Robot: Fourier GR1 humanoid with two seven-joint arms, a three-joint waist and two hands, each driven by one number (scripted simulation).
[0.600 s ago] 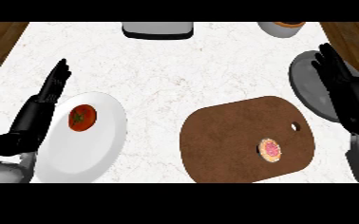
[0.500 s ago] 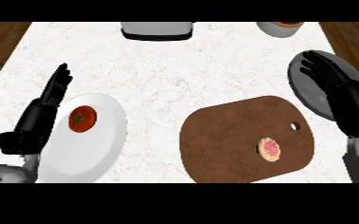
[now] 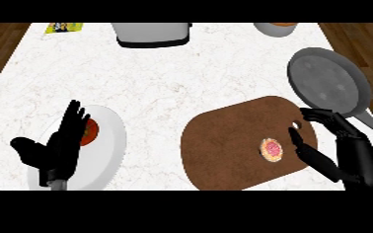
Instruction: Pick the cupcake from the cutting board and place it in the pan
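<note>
The cupcake (image 3: 272, 149), pink-topped with a pale rim, sits on the right part of the brown cutting board (image 3: 226, 148), near the board's small hanging hole. The right hand (image 3: 320, 133) is over the board's right edge, just beside the cupcake, its fingers and thumb spread and only slightly bent, holding nothing; the thumb tip is close to the cupcake, but I cannot tell whether it touches. The grey pan (image 3: 328, 79) lies beyond the board's upper right corner, nothing showing inside it, its rim close to the board's edge. On the left, a white plate (image 3: 109, 153) holds a red, roundish food item (image 3: 89, 132), partly hidden by the left hand (image 3: 62, 150), which rests over the plate with fingers straight and pointing up, grasping nothing. At the far edge of the marble counter (image 3: 167, 84) stand a grey appliance (image 3: 153, 33), a bowl (image 3: 275, 28) with something reddish inside, and a yellow packet (image 3: 65, 27) at the far left corner.
</note>
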